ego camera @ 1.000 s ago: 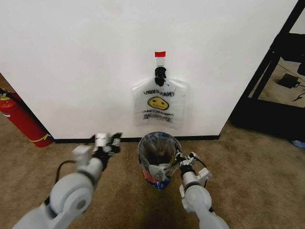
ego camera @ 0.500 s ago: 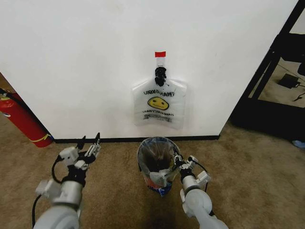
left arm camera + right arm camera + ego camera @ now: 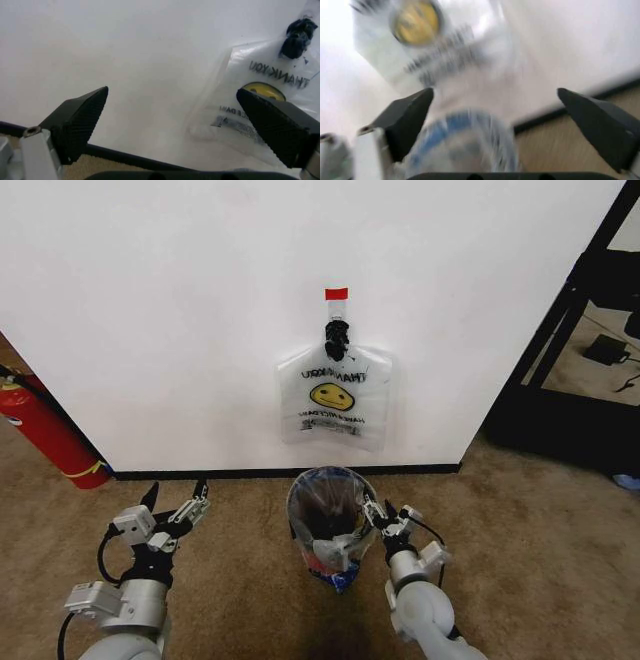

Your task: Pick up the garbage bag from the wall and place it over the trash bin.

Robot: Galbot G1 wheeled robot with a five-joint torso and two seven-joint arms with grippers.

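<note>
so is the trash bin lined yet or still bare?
Lined: translucent plastic with blue tape drapes over the trash bin rim. Another smiley bag hangs on the wall hook.

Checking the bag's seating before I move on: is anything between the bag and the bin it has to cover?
Nothing visible is. The garbage bag already lines the trash bin, with no object between them. The right gripper is beside the rim, jaws open; the left gripper is off to the side, open. The other smiley bag hangs on the wall behind.
</note>
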